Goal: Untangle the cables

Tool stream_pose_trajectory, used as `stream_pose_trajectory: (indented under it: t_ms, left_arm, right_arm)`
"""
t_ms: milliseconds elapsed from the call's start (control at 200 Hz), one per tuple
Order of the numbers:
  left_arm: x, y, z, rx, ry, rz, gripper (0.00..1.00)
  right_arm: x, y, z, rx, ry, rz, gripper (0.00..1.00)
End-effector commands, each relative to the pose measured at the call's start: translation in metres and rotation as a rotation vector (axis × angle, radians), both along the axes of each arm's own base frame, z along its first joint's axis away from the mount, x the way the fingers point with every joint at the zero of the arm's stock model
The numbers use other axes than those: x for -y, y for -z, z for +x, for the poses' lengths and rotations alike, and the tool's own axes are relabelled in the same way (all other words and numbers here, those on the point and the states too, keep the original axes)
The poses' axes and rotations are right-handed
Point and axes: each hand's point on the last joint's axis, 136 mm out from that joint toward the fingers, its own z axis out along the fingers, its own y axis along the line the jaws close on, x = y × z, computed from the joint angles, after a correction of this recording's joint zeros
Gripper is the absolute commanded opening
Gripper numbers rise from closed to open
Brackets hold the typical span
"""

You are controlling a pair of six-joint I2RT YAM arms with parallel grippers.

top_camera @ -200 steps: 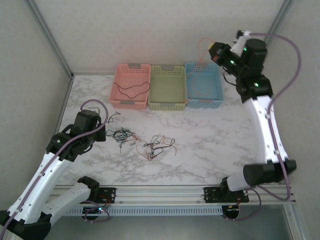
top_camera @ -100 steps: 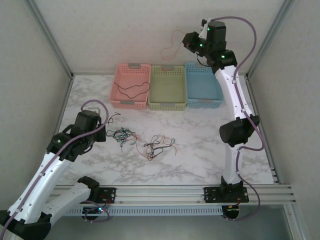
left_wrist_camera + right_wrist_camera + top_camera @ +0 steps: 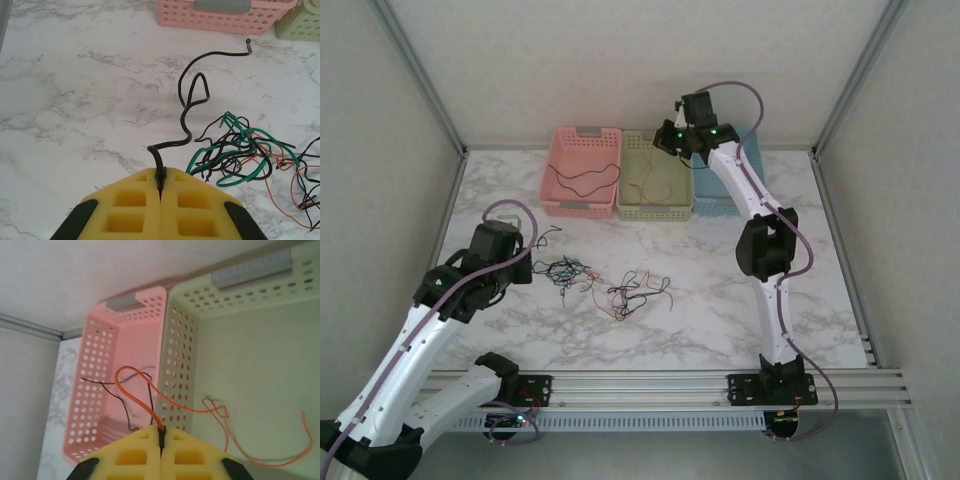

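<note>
as right gripper (image 3: 161, 432) dropped, orange cable (image 3: 140, 407) met basket (image 3: 180, 340)

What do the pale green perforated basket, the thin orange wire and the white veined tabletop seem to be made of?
Pale green basket: moulded plastic, matte; regular holes.
Thin orange wire: probably plastic-sheathed, smooth; holds curls.
White veined tabletop: marble or printed laminate, smooth; grey veins.

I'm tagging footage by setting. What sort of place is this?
Likely a robotics lab cell: two arms bolted to a rail, a marble-patterned table enclosed by panels, and pink, green and blue baskets.
</note>
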Motion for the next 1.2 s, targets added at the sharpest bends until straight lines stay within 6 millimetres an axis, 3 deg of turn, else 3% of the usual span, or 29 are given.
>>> stream_pose_trajectory:
  t_ms: [0, 105, 190, 461, 636, 801, 951, 1071, 1196]
  left_arm:
    - [0.001, -0.001, 0.003, 0.014, 0.010, -0.010, 0.00]
    - [0.003, 0.000, 0.003, 0.010, 0.018, -0.014, 0.00]
    - [0.004, 0.001, 0.003, 0.003, 0.021, -0.014, 0.00]
    - [0.006, 0.002, 0.003, 0.002, 0.030, -0.022, 0.00]
    - [0.012, -0.001, 0.001, 0.012, 0.058, -0.055, 0.00]
    - [0.019, -0.005, -0.001, 0.027, 0.090, -0.088, 0.00]
    - [0.023, -0.008, -0.003, 0.043, 0.111, -0.113, 0.00]
    - [0.024, -0.007, -0.003, 0.040, 0.118, -0.119, 0.00]
    - [0.025, -0.007, -0.003, 0.039, 0.120, -0.121, 0.00]
  right_arm:
    - [0.012, 0.035, 0.003, -0.056, 0.035, -0.088, 0.05]
    - [0.024, 0.036, 0.007, -0.036, 0.065, -0.150, 0.31]
    - [0.033, 0.024, 0.010, -0.001, 0.082, -0.186, 0.42]
    - [0.030, -0.041, -0.024, 0.067, 0.036, -0.147, 0.46]
    - [-0.004, -0.085, -0.090, 0.178, -0.129, -0.010, 0.43]
    - [-0.036, -0.077, -0.169, 0.297, -0.310, 0.050, 0.42]
    - [-0.059, -0.044, -0.238, 0.315, -0.461, 0.106, 0.37]
    - [-0.072, -0.019, -0.274, 0.299, -0.515, 0.076, 0.31]
    - [-0.093, 0.000, -0.304, 0.252, -0.595, 0.070, 0.35]
